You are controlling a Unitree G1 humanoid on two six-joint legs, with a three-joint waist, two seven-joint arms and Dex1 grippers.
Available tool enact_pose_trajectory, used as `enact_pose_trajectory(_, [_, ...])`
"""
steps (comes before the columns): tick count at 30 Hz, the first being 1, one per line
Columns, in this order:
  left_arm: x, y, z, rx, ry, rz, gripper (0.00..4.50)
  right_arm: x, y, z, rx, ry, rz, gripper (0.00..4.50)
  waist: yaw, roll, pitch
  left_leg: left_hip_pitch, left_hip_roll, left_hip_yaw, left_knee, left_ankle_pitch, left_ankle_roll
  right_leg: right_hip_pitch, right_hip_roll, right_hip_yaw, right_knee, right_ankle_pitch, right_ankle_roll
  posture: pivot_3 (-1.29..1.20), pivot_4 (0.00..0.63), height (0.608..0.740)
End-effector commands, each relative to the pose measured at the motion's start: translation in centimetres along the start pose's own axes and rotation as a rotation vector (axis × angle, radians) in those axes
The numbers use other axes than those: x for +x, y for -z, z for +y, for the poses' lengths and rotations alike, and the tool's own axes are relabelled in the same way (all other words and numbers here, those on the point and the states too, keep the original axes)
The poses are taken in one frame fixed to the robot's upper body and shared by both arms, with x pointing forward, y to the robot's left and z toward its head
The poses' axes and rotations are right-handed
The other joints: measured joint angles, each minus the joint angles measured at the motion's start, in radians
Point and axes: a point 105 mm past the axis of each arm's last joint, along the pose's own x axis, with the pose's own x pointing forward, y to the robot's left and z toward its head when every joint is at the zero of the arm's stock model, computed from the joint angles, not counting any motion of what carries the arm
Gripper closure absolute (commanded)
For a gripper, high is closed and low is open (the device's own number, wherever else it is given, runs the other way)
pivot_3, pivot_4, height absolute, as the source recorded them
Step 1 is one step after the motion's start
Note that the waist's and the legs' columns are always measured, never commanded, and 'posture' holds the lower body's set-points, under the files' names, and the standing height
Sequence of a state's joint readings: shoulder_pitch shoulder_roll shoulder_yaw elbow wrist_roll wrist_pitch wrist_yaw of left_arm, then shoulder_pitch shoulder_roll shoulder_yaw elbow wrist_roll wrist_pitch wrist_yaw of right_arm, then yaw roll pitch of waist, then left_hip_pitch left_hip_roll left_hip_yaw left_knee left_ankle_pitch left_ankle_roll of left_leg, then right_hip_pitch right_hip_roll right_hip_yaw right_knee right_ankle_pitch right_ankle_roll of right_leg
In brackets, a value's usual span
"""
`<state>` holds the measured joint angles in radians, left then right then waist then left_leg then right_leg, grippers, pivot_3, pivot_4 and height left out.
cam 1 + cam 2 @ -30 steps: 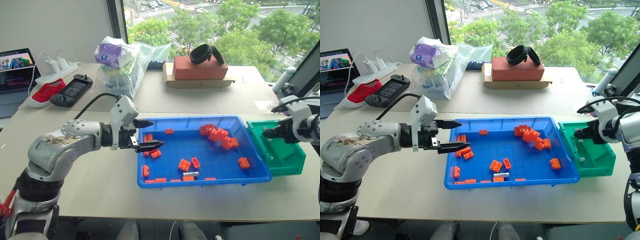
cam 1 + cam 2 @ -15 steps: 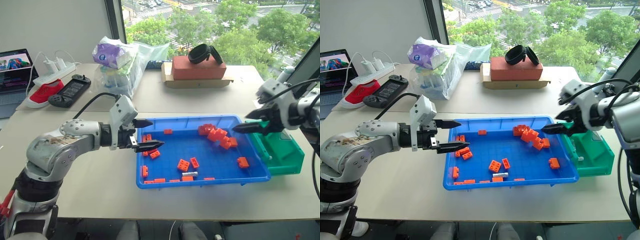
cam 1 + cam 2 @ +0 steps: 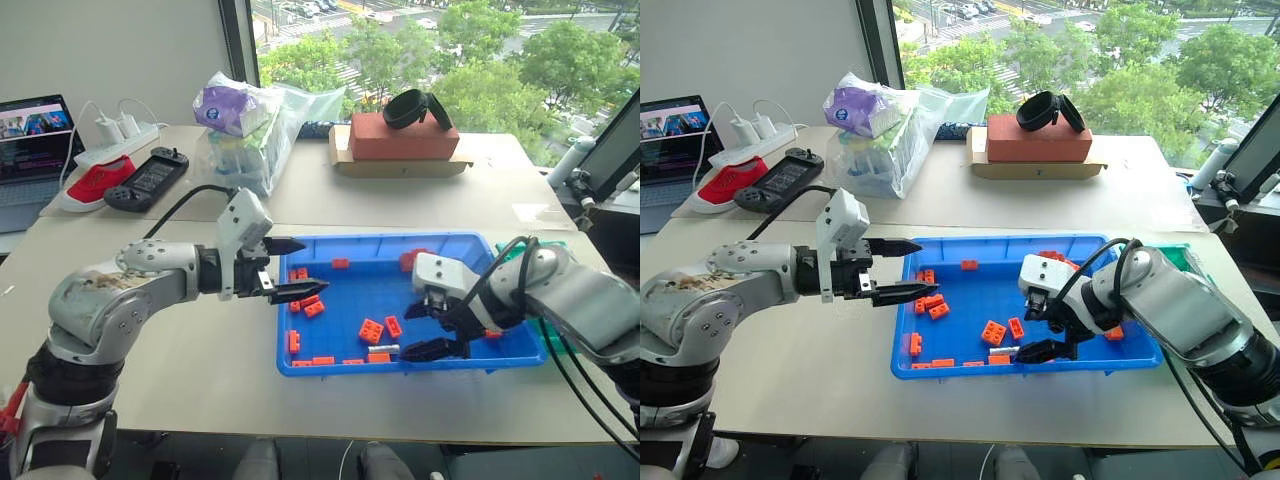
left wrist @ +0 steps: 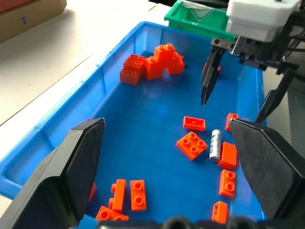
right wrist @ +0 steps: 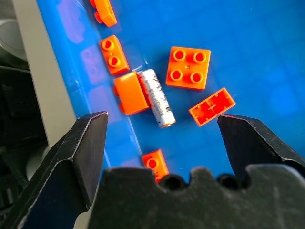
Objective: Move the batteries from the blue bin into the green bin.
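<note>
Silver battery [image 5: 157, 104] was located in the blue bin [image 3: 350, 368] near its front rim, between the spread fingers of the right gripper [image 3: 432, 331]. 1 green bin [image 4: 200, 19] was largely hidden behind that arm.

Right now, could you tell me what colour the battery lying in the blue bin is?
Silver-grey metallic; the battery shows best in the right wrist view.

Battery [image 5: 158, 104] inside blue bin [image 3: 350, 244] near its front rim, touching a brick [image 5: 131, 93]; green bin [image 4: 200, 16] beyond the bin's right end.
</note>
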<state>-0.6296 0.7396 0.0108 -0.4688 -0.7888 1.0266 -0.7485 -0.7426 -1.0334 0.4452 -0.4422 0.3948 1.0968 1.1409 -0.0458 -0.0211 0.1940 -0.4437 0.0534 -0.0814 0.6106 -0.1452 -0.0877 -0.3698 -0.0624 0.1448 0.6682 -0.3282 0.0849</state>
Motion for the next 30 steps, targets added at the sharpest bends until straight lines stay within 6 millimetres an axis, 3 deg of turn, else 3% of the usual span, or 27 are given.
enact_pose_trajectory(1, [-0.4, -1.2, -0.2, 0.044, -0.009, -0.026, 0.00, -0.2, -0.7, -0.9, -0.092, 0.021, 0.003, 0.25, 0.000, 0.000, 0.000, 0.000, 0.000, 0.000, 0.000, 0.000, 0.000, 0.000, 0.000, 0.000, 0.000, 0.000, 0.000, 0.00, 0.150, 0.740])
enact_pose_trajectory(3, [-0.4, -1.2, -0.2, 0.043, -0.012, -0.027, 0.00, -0.1, -0.9, -1.5, -0.121, 0.021, 0.009, 0.25, 0.000, 0.000, 0.000, 0.000, 0.000, 0.000, 0.000, 0.000, 0.000, 0.000, 0.000, 0.000, 0.000, 0.000, 0.000, 0.00, 0.150, 0.740])
enact_pose_trajectory(6, [-0.5, -1.2, -0.2, 0.039, -0.017, -0.032, 0.00, -0.1, -1.4, -2.0, -0.195, -0.001, 0.019, 0.94, -0.001, 0.000, 0.000, 0.000, 0.000, 0.000, 0.000, 0.000, 0.000, 0.000, 0.000, 0.000, 0.000, 0.000, 0.000, 0.00, 0.150, 0.740])
enact_pose_trajectory(13, [-0.8, -1.1, -0.1, 0.035, -0.040, -0.029, 0.00, -0.6, -2.8, -1.8, -0.353, -0.075, 0.005, 3.32, 0.000, 0.000, 0.000, 0.000, 0.000, 0.000, 0.000, 0.000, 0.000, 0.000, 0.000, 0.000, 0.000, 0.000, 0.000, 0.00, 0.150, 0.740])
enact_pose_trajectory(16, [-0.9, -1.0, -0.2, 0.034, -0.043, -0.027, 0.00, -0.5, -3.1, -1.5, -0.383, -0.117, -0.002, 3.32, 0.000, 0.000, 0.000, 0.000, 0.000, 0.000, 0.000, 0.000, 0.000, 0.000, 0.000, 0.000, 0.000, 0.000, 0.000, 0.00, 0.150, 0.740])
enact_pose_trajectory(30, [-1.3, -0.9, -0.3, 0.039, -0.057, -0.008, 0.00, 2.1, -0.9, -1.4, -0.397, -0.186, 0.078, 3.32, 0.000, 0.000, 0.000, 0.000, 0.000, 0.000, 0.000, 0.000, 0.000, 0.000, 0.000, 0.000, 0.000, 0.000, 0.000, 0.00, 0.150, 0.740])
